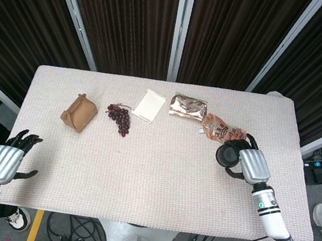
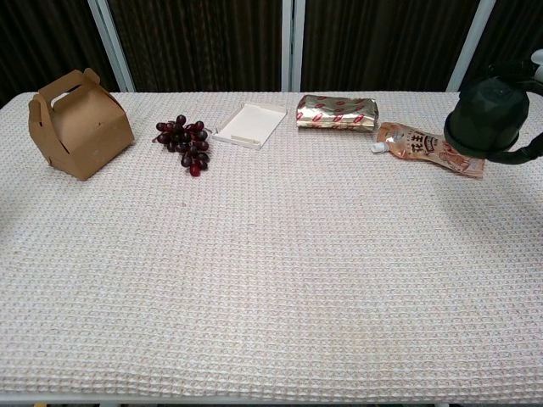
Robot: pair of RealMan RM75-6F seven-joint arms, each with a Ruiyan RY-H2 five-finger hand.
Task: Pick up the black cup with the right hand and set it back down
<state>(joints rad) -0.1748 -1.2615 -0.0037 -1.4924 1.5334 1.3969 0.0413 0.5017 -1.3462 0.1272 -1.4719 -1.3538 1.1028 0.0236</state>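
Observation:
The black cup (image 1: 227, 154) is held by my right hand (image 1: 249, 164) over the right part of the table. In the chest view the black cup (image 2: 486, 119) hangs above the table at the right edge of the frame, with dark fingers (image 2: 519, 156) curled around it; most of the hand is cut off there. My left hand (image 1: 6, 160) hovers off the table's left front corner, fingers spread, holding nothing. It does not show in the chest view.
On the white woven table (image 1: 142, 172) lie a brown paper box (image 1: 79, 112), a bunch of dark grapes (image 1: 119, 117), a white tray (image 1: 149, 105), a shiny foil packet (image 1: 188, 107) and an orange pouch (image 1: 224, 131) just behind the cup.

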